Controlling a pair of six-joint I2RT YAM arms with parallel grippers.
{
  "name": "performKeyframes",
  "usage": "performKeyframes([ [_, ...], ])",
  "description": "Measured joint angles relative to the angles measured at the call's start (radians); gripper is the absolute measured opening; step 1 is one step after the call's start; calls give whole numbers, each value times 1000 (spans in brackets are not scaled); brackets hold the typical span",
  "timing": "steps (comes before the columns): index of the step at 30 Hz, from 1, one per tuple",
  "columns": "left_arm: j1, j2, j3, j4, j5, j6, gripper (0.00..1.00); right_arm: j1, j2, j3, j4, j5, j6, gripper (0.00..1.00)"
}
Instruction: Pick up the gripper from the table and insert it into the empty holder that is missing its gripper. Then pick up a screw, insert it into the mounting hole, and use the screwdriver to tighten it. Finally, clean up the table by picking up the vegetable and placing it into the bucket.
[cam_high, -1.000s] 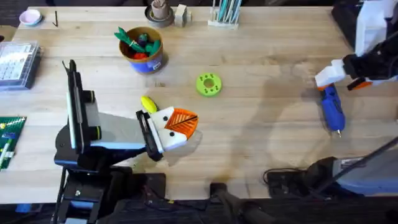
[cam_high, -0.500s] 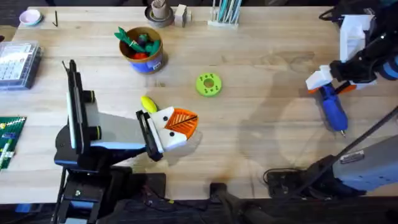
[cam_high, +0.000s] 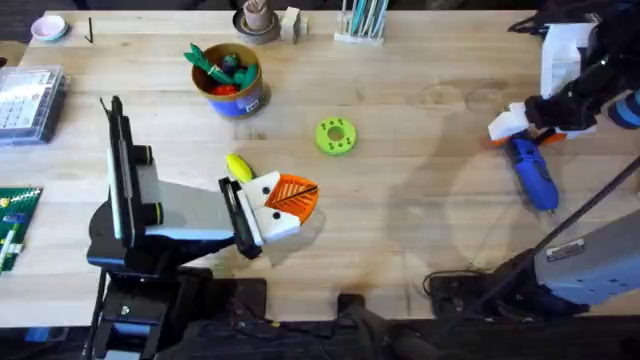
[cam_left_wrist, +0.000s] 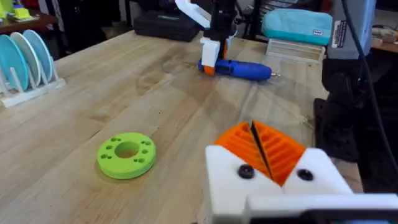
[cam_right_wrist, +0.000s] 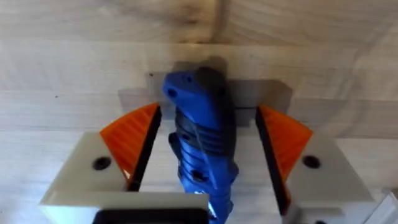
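White fingers (cam_right_wrist: 93, 174) with orange ribbed pads (cam_right_wrist: 132, 140), black screws, black arms (cam_high: 150, 215)

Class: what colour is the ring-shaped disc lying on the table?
Lime green. The ring-shaped disc shows best in the left wrist view.

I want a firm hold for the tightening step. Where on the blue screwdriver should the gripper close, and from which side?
Grip the thick ribbed body of the screwdriver, coming straight down from above. It lies flat on the table, bit end toward the robot, so its round sides are free. The right gripper already straddles that body, fingers open on either side.
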Motion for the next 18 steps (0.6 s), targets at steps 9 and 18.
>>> performKeyframes([
  [9, 0, 0, 0, 0, 0, 0, 13, 0, 0, 0, -2, 0, -38, 992],
  [18, 0, 0, 0, 0, 0, 0, 13, 0, 0, 0, -37, 1, -128, 993],
])
